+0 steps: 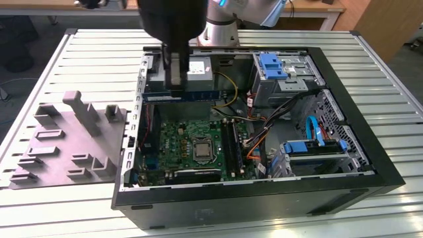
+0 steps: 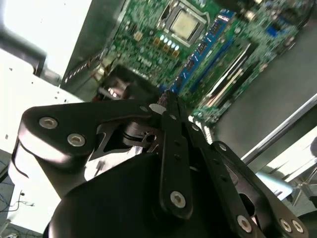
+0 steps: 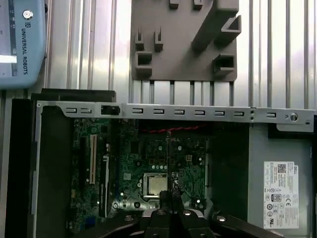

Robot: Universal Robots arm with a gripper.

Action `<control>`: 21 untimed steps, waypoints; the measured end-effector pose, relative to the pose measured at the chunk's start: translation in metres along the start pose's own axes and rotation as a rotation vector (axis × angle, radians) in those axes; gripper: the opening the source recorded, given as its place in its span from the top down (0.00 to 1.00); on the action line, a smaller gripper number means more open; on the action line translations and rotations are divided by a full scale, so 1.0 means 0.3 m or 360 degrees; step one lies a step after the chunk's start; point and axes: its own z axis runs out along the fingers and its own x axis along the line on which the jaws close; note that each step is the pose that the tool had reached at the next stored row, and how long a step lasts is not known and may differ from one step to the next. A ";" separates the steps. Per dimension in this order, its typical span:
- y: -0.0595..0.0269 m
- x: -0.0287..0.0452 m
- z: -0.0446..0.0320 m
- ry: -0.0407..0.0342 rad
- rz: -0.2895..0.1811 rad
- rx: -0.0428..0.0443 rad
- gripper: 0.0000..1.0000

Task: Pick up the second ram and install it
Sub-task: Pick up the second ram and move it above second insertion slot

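Note:
The second ram, a thin blue stick, hangs level above the open computer case, over the far end of the motherboard. My gripper comes down from above and is shut on the stick near its middle. In the first wrist view the second ram shows edge-on as a thin line running out from my gripper, above the CPU socket. In the second wrist view my gripper is pinched together on the blue second ram. The black memory slots lie beside the CPU socket.
The black case wall rings the board. A power supply and a blue-tabbed drive cage sit at the far end, with loose cables beside the slots. A grey moulded fixture lies on the slatted table at the exterior view's left.

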 end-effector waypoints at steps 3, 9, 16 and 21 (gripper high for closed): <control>-0.045 0.000 -0.001 0.0000 0.0000 0.0000 0.89; -0.136 0.001 -0.004 0.0000 0.0000 0.0000 0.89; -0.155 0.001 -0.001 -0.0001 0.0000 0.0000 0.89; -0.156 0.001 0.018 -0.0002 0.0000 0.0000 0.89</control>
